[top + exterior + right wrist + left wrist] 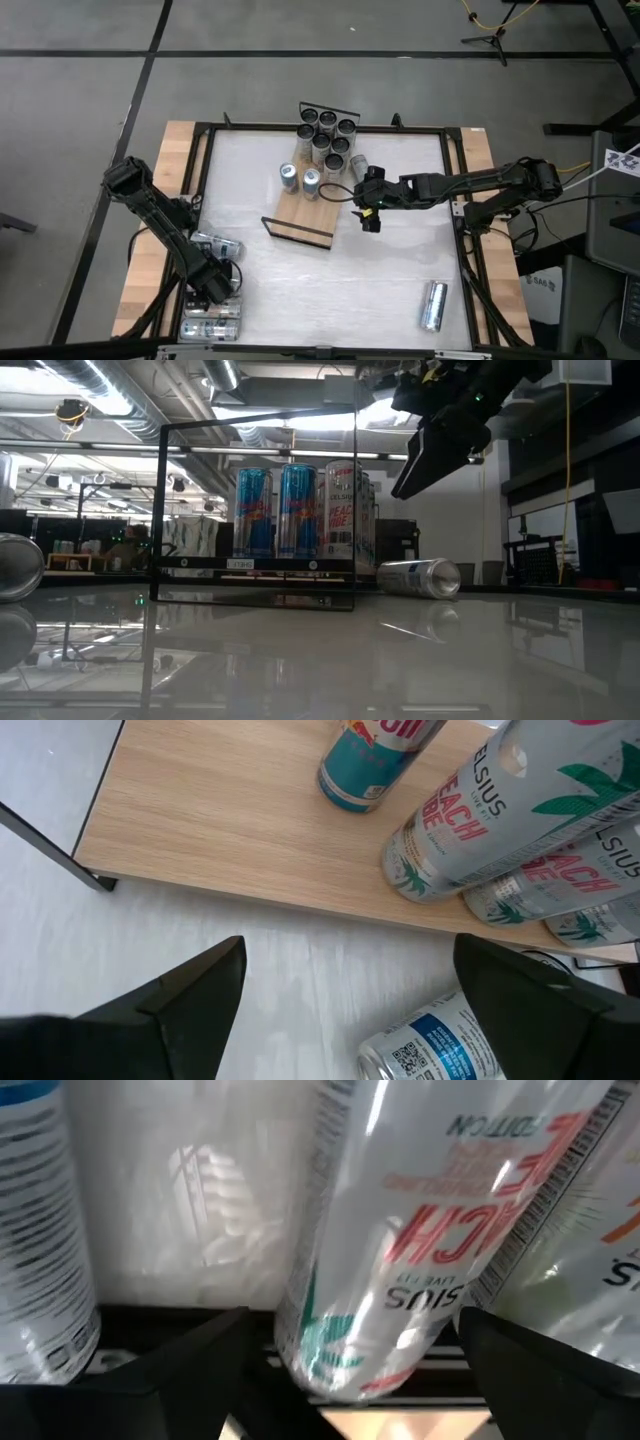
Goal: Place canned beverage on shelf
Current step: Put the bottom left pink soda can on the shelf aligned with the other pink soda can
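Observation:
The shelf is a light-wood board lying mid-table with a black wire rail at each short end. Several cans stand upright on its far part. More cans lie on their sides at the table's near left corner. My left gripper hangs open over them, pointing steeply down, its fingers either side of a white can without touching it. My right gripper hovers open above the table just right of the shelf, holding nothing.
One can lies on its side by the shelf's right edge, below my right gripper. Another can lies near the table's near right corner. A black frame runs around the tabletop. Open white tabletop lies in front of the shelf.

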{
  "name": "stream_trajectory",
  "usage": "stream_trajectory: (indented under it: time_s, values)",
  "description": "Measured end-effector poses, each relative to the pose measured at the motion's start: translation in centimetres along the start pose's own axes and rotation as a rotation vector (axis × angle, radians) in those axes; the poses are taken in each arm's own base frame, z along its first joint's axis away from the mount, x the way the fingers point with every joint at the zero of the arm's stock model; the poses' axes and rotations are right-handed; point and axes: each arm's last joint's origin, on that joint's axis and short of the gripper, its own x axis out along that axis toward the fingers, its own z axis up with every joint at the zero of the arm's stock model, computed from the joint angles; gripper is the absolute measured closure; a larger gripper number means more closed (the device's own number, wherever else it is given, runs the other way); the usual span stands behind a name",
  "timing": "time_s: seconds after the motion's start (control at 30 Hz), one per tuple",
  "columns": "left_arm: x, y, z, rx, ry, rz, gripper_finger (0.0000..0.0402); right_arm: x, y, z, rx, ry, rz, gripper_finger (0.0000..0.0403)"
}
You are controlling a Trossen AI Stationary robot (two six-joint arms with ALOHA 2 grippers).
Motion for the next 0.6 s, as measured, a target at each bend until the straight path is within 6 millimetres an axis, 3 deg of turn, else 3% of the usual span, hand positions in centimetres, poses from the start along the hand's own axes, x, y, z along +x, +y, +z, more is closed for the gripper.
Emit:
stream_trajectory:
  time_s: [0.6]
  values:
    - [0.85, -0.11, -0.44, 0.05, -0.133, 0.107, 0.0051, 0.01, 0.0, 0.0, 0.0, 0.0, 0.0, 0.0051]
